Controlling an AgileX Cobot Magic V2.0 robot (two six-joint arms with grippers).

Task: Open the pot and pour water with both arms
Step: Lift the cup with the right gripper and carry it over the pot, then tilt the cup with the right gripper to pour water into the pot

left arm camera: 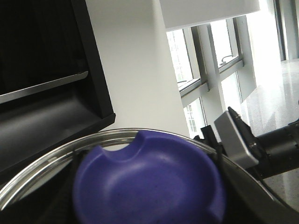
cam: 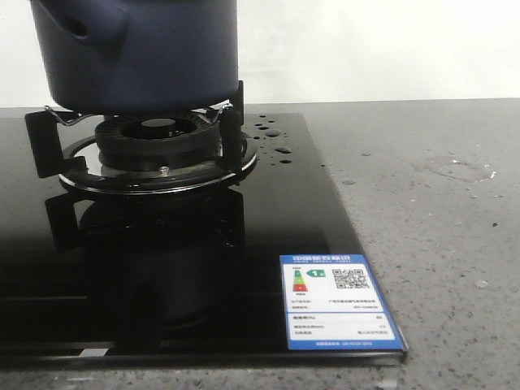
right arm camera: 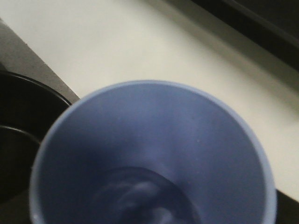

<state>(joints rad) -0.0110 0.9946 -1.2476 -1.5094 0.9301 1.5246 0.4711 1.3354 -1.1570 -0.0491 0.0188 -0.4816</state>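
The dark navy pot [cam: 138, 57] stands on the gas burner [cam: 158, 146], and its stub handle [cam: 77, 24] points to the left. Its top is cut off in the front view. In the left wrist view a glass lid with a metal rim [left arm camera: 46, 163] and a blue knob [left arm camera: 149, 182] is held up in the air. My left gripper is shut on that knob, its fingers mostly hidden behind it. The right wrist view is filled by a light blue cup [right arm camera: 154, 121] with water [right arm camera: 140, 196] in its bottom. My right gripper is shut on the cup, with its fingers hidden.
The burner sits on a black glass hob [cam: 268, 244] with a blue label [cam: 337, 305] at its front right corner. Water drops [cam: 272, 134] lie on the glass and a small puddle [cam: 455, 168] on the grey counter. A dark round rim [right arm camera: 18, 140] shows beside the cup.
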